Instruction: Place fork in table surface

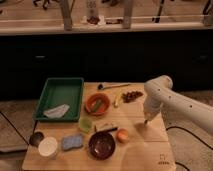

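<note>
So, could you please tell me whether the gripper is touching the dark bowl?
Apart. The camera view shows a round orange object between the gripper, low on the right, and the dark bowl.

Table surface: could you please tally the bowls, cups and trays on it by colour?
Green: 2, green tray, green cup
Orange: 1, orange bowl
Dark: 2, dark bowl, dark cup
White: 1, white cup
Total: 6
Gripper: shut, low over table surface, right side.
</note>
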`<state>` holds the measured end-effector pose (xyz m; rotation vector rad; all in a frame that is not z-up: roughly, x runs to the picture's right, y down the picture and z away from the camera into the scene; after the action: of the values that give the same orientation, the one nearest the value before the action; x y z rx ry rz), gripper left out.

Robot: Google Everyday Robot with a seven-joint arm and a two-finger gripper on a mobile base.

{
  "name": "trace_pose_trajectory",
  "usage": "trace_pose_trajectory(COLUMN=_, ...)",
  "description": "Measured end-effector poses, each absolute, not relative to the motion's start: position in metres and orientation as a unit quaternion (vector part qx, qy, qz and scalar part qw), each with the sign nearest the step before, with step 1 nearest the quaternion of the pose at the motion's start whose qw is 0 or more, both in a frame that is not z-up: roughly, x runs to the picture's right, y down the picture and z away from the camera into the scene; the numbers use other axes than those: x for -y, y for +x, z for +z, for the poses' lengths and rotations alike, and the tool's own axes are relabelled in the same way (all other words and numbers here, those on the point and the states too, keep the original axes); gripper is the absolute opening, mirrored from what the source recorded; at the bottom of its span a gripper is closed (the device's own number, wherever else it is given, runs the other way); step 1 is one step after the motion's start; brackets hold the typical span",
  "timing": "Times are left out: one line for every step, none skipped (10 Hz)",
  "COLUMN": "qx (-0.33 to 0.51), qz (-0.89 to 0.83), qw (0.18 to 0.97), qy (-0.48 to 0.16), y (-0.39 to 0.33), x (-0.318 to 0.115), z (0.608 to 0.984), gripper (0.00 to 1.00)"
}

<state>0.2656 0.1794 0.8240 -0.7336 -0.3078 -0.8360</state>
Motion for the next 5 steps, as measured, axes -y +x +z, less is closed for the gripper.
trace_pose_trajectory(qx=0.147, qz=-0.396, qw=0.837, qy=-0.347, y=0.2646, x=-0.1803, z=0.8232, gripper=0.03)
trace_pose_trajectory(qx=0.147, qz=-0.398, qw=0.836, qy=-0.347, y=0.2651, x=-0.1806, z=0.8233, gripper=0.03)
trace_pose_trajectory(qx=0.148, qz=-0.4, qw=0.835, qy=-0.347, y=0.2647, x=-0.1811, z=0.8233, gripper=0.03)
trace_pose_trajectory(qx=0.149, qz=-0.402, qw=0.834, qy=-0.347, y=0.2639, x=-0.1817, z=0.823, gripper=0.03)
trace_pose_trajectory(qx=0.15, qz=-0.404, qw=0.833, qy=-0.347, y=0.2634, x=-0.1824, z=0.8227, gripper=0.03)
